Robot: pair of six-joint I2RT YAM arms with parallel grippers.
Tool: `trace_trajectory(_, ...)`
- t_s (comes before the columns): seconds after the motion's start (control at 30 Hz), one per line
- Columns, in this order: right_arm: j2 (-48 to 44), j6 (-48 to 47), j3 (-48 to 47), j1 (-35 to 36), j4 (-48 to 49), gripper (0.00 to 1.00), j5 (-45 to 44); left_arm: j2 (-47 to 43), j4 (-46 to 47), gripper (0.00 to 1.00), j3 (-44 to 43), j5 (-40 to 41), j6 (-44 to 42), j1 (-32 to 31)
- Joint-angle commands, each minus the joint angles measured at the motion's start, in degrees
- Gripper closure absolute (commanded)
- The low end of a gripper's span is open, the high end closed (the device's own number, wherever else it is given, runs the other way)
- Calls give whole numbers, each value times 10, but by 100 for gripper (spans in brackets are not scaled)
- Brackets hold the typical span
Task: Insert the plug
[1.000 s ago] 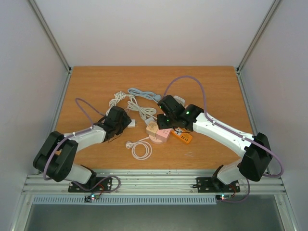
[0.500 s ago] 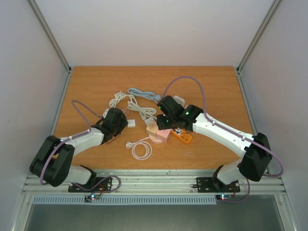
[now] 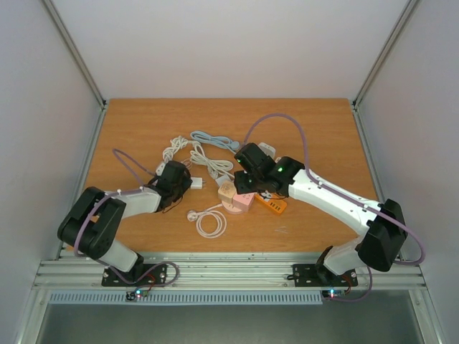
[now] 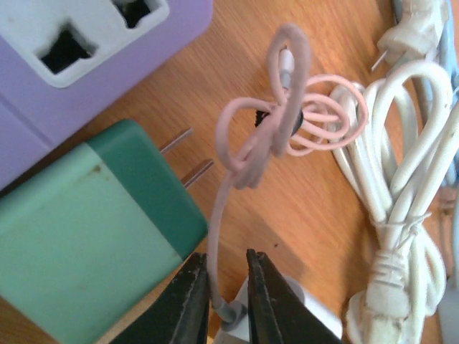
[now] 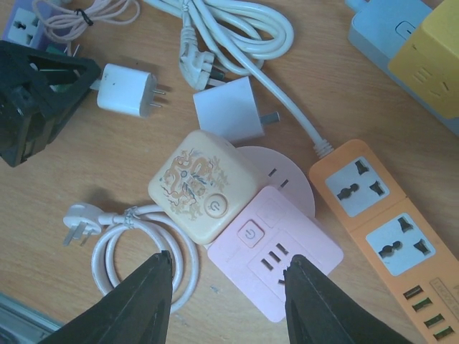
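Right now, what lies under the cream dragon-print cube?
A round pale pink piece shows past the right edge of the cream cube, seemingly beneath it, with socket holes visible. The part under the cube is covered, so whether the two are joined cannot be told.

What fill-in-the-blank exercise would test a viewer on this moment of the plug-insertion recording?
1. The charger lying beside the purple power strip is ____ in colour.
2. The thin cable running between the fingers of the left gripper is ____.
3. The right gripper has its fingers ____, holding nothing.
4. The long power strip beside the pink socket block is ____.

Missing words: green; pink; open; orange.
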State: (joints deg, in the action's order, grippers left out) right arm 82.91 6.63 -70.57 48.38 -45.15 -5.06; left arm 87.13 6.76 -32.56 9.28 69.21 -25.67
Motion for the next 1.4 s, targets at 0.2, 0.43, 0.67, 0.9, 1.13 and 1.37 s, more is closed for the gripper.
trace_trajectory(0.2, -24, 9, -3, 6, 1, 55, -10, -41, 36, 99, -5, 45, -63, 4)
trace_trajectory(0.43, -40, -48, 20, 6, 64, 43, 14, -97, -136, 100, -98, -8, -155, 4)
trace_trajectory(0.67, -57, -185, 58, 8, 214, 26, 111, -149, -267, 100, -206, -142, -216, 5)
trace_trajectory(0.9, -12, -262, 45, 17, 278, 17, 140, -175, -320, 100, -244, -294, -233, 6)
trace_trajectory(1.13, 26, -284, 33, 25, 283, 18, 166, -191, -330, 100, -249, -335, -221, 8)
trace_trajectory(1.37, 52, -294, 16, 27, 265, 36, 172, -188, -345, 100, -261, -357, -219, 10)
